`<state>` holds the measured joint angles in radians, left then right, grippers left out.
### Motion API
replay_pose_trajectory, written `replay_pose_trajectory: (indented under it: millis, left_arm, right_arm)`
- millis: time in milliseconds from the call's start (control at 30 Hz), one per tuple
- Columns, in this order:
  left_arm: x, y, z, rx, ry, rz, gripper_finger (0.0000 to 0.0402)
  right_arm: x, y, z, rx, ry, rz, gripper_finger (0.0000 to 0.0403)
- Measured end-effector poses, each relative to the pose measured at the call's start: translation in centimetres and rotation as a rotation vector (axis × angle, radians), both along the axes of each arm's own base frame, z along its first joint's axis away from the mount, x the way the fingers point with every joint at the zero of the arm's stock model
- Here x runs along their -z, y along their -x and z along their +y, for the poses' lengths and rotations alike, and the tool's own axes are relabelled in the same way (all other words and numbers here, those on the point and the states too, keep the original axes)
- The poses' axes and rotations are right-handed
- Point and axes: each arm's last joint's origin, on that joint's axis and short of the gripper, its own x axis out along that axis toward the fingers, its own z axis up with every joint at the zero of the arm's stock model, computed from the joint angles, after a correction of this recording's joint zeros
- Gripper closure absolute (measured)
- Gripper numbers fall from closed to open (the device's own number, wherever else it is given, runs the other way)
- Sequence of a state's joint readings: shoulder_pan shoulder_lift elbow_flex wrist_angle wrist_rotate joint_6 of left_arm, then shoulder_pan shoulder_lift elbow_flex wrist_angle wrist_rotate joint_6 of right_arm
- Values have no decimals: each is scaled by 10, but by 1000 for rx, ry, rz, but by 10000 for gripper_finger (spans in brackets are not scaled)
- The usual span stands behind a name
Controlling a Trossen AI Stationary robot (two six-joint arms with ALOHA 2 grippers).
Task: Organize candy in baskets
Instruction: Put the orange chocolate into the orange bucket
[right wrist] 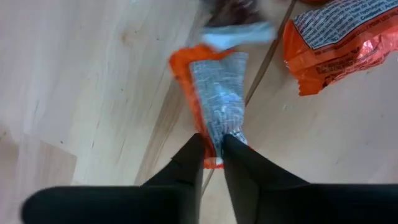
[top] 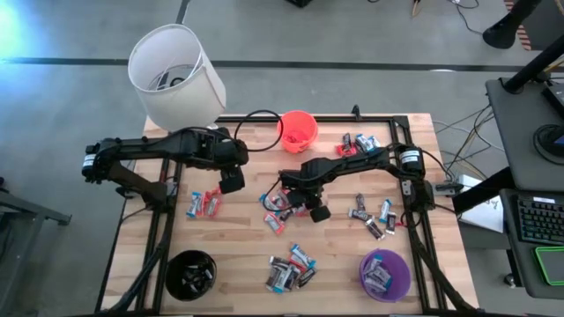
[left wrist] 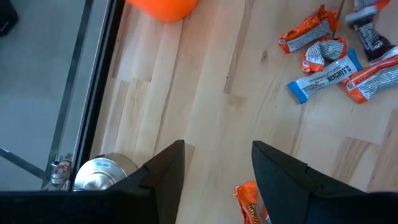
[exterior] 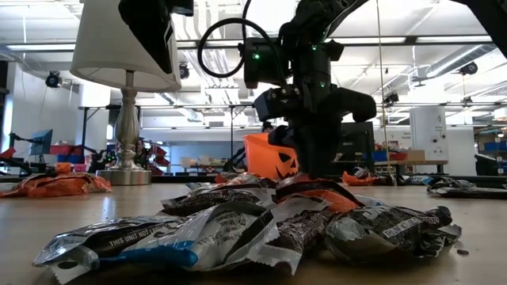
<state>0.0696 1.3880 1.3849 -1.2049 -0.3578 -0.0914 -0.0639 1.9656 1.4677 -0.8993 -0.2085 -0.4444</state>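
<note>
**Thin wrappers, pinched by the crimped end**

Your right end effector (right wrist: 213,146) is clenched on the tail of an orange-and-silver candy (right wrist: 217,93) near the middle of the surface (top: 238,246), among a small scatter of other pieces. Both fingers meet on the flat crimp at the wrapper's end, and that looks like the right place: the seam is thin and gives something to bite, while the filled middle would likely bulge and slide. Expect the piece to be very light and floppy, hanging from the pinch and swinging as you lift. The foil is probably slick, so a shallow hold may slip out.

Your left end effector (left wrist: 217,168) hovers released over bare wood nearer the lamp, holding nothing.

The orange bucket (top: 298,129) sits at the far edge, the purple bucket (top: 385,275) and black bucket (top: 190,275) at the near corners. More candy lies in loose clusters between them.
</note>
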Motion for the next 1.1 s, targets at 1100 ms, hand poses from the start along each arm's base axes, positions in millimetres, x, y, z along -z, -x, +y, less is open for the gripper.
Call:
replay_pose_trajectory:
  millis: [1100]
  left_arm:
    - [0, 0, 0, -23, 9, -7, 232]
  right_arm:
    - [-110, 51, -40, 240, 81, -192, 394]
